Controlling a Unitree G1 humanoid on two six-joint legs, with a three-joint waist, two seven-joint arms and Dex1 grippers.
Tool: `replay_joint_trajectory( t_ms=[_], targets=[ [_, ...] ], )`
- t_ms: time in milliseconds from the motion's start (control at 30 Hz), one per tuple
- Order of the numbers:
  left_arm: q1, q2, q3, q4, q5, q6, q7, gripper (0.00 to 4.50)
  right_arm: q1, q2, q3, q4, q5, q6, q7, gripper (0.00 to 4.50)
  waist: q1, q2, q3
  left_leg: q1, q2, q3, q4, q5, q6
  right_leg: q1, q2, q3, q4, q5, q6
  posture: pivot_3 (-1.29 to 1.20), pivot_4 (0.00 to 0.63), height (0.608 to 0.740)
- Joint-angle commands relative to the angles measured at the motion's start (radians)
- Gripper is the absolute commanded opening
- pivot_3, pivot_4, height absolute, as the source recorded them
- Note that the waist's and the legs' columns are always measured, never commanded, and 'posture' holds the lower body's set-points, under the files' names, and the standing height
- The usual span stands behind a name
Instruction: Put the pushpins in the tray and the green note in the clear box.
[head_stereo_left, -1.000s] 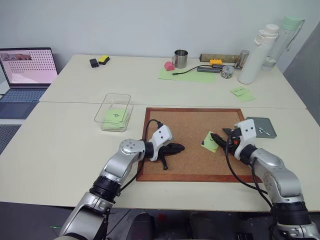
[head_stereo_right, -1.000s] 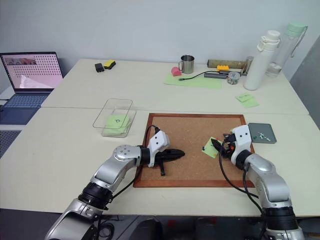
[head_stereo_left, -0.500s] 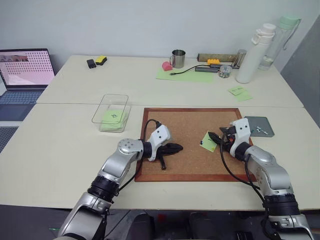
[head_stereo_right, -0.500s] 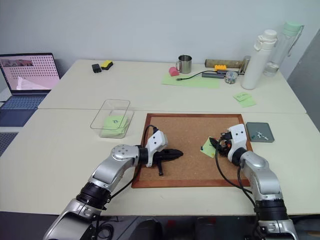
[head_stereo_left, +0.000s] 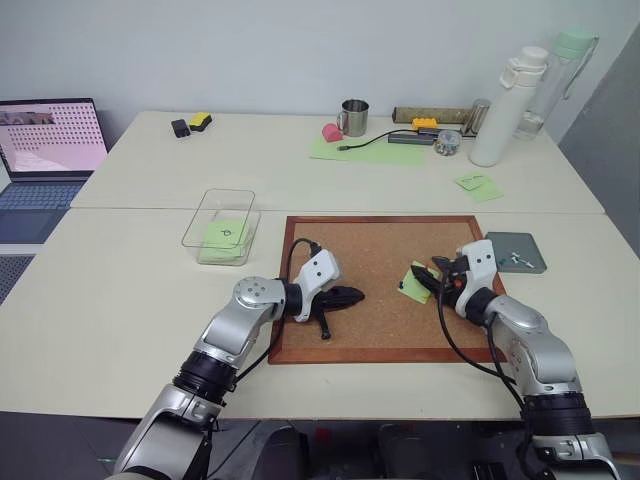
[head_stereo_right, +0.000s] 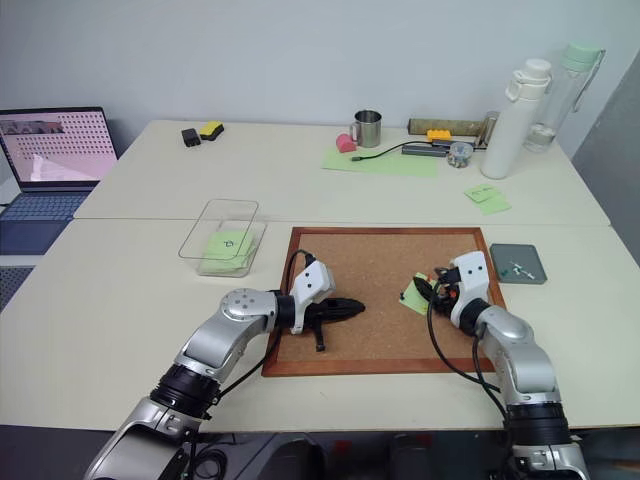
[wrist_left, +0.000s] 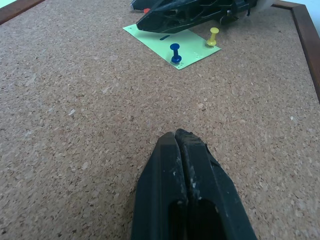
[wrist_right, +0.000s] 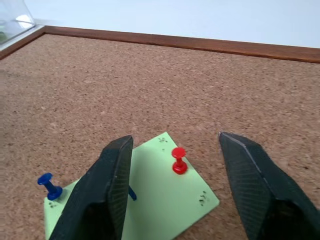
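Right wrist view shows what the head cameras cannot resolve: a red pushpin (wrist_right: 178, 160) standing upright in the green note (wrist_right: 165, 200), framed between the two spread fingers of the right tool (wrist_right: 175, 185), and a blue pushpin (wrist_right: 49, 186) at the note's left corner. The left wrist view adds a yellow pushpin (wrist_left: 213, 36) on the same note, beside the blue one, with the right tool lying just over the note's far edge.

From the head cameras, the note sits pinned on the corkboard (head_stereo_left: 370, 245), towards its right side. The left tool (head_stereo_left: 345, 296) has its fingers pressed together, holding nothing, and hovers low over the left part of the board, well apart from the note. The grey tray (head_stereo_left: 525, 250) lies on the counter (head_stereo_left: 120, 290) just right of the board, with a few small pins in it. The clear box (head_stereo_left: 222, 224) stands left of the board and already holds a green slip.

At the counter's back are a metal mug (head_stereo_left: 355, 117), a white bottle (head_stereo_left: 500, 105), a large pale-green sheet (head_stereo_left: 370, 150) and a pair of green notes (head_stereo_left: 476, 185); a laptop (head_stereo_left: 50, 150) sits far left.

Both forearms reach inward over the board, tools nearly level and pointing at each other.
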Motion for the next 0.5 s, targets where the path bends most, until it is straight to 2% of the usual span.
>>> replay_joint_trajectory(
  t_ms=[33, 333, 500],
  targets=[
    [0.01, 0.013, 0.009, -0.012, 0.006, 0.008, -0.003, 0.02, 0.012, 0.003, -0.014, 0.001, 0.0, -0.07, 0.021, 2.86, 0.0, 0.0, 0.0, 0.0, 0.0, 0.0, 0.0, 0.0, 0.0, 0.0, 0.0, 0.0, 0.0, 0.0, 0.0, 0.0, 0.15, 0.74],
    [0.007, 0.017, 0.011, -0.012, 0.008, 0.004, -0.004, 0.02, 0.013, 0.018, -0.014, 0.044, 0.001, -0.127, 0.032, 2.86, 0.0, 0.0, 0.0, 0.0, 0.0, 0.0, 0.0, 0.0, 0.0, 0.0, 0.0, 0.0, 0.0, 0.0, 0.0, 0.0, 0.15, 0.74],
    [0.009, 0.022, 0.012, -0.017, 0.008, 0.005, -0.005, 0.0, 0.01, 0.019, -0.006, 0.053, -0.012, -0.145, 0.032, 2.02, 0.0, 0.0, 0.0, 0.001, 0.0, 0.001, 0.0, 0.0, 0.0, 0.0, 0.0, 0.0, 0.0, 0.0, 0.0, 0.0, 0.15, 0.74]
  ],
)
